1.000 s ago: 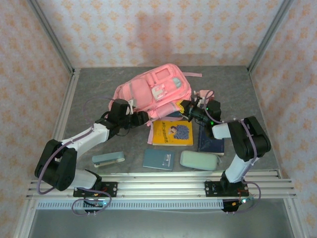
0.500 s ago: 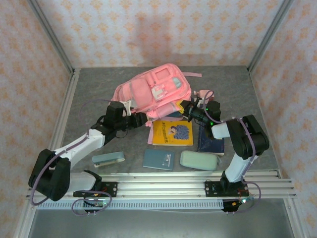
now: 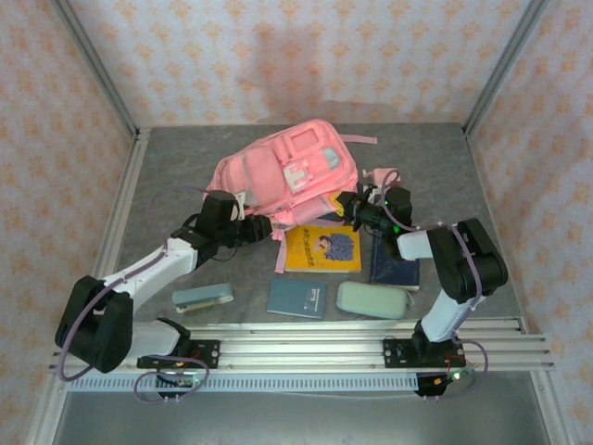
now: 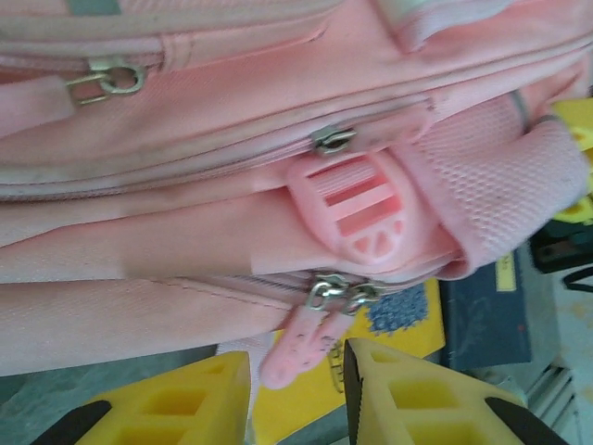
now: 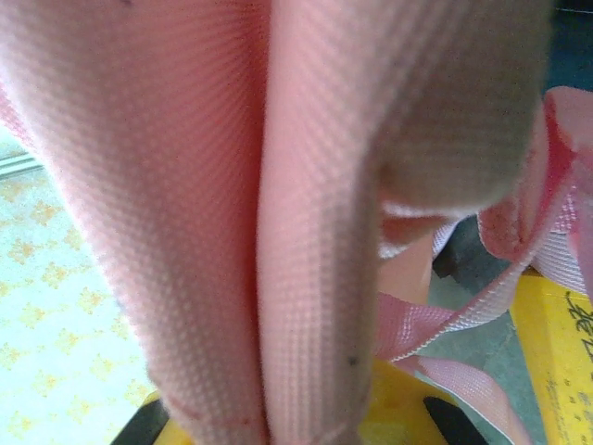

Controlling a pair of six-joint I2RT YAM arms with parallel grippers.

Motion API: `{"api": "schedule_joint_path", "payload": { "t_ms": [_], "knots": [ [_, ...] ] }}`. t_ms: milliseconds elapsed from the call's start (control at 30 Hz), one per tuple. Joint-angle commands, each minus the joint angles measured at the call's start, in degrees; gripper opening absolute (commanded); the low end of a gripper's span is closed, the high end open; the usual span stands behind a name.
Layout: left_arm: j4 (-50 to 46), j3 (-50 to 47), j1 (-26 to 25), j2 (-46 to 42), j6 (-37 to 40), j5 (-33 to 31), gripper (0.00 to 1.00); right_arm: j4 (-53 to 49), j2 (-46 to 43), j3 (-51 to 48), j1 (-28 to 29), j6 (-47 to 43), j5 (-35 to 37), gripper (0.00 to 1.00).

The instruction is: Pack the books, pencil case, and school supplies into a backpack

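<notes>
Near edge of the desk (image 3: 463,176), left to right: blue-grey stapler bar (image 3: 203,298), teal notebook (image 3: 296,298), mint pencil case (image 3: 372,299), each apart from the next.

Behind them, towards the middle: yellow book (image 3: 322,248), with a navy book (image 3: 396,264) just beside it on the right.

Left tool (image 4: 296,360): at the backpack's near left side, fingers narrowly parted, a pink zip pull (image 4: 306,332) lying between them. Firm contact cannot be confirmed.

Right tool (image 3: 345,201): pressed together, pinching a fold of pink backpack fabric.

Backpack (image 3: 287,176): lies mid-desk towards the far edge, front pockets up, its near edge overlapping the yellow book's far edge.
</notes>
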Motion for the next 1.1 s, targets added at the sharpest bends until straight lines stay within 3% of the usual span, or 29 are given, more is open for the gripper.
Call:
{"api": "schedule_joint_path", "payload": {
  "t_ms": [0,267,600,800,1067],
  "knots": [
    [-5.3,2.3,-1.0,2.3,3.1,-1.6,0.32,0.5,-3.2,1.5,0.2,-3.5,-1.1,0.0],
    [-6.4,3.7,-3.4,6.5,4.4,-2.8,0.41,1.1,-3.0,1.8,0.2,-2.9,-1.3,0.0],
    [-2.8,5.7,-3.6,10.5,3.1,-1.3,0.42,3.5,-2.3,1.6,0.2,-1.4,-1.5,0.0],
    [-1.9,6.8,-3.9,11.8,3.0,-1.3,0.36,5.5,-1.3,1.3,0.2,-0.3,-1.5,0.0],
    [-2.0,7.3,-3.9,11.0,4.0,-2.8,0.19,5.6,-0.8,1.1,0.2,-0.6,-1.5,0.0]
  ]
}}
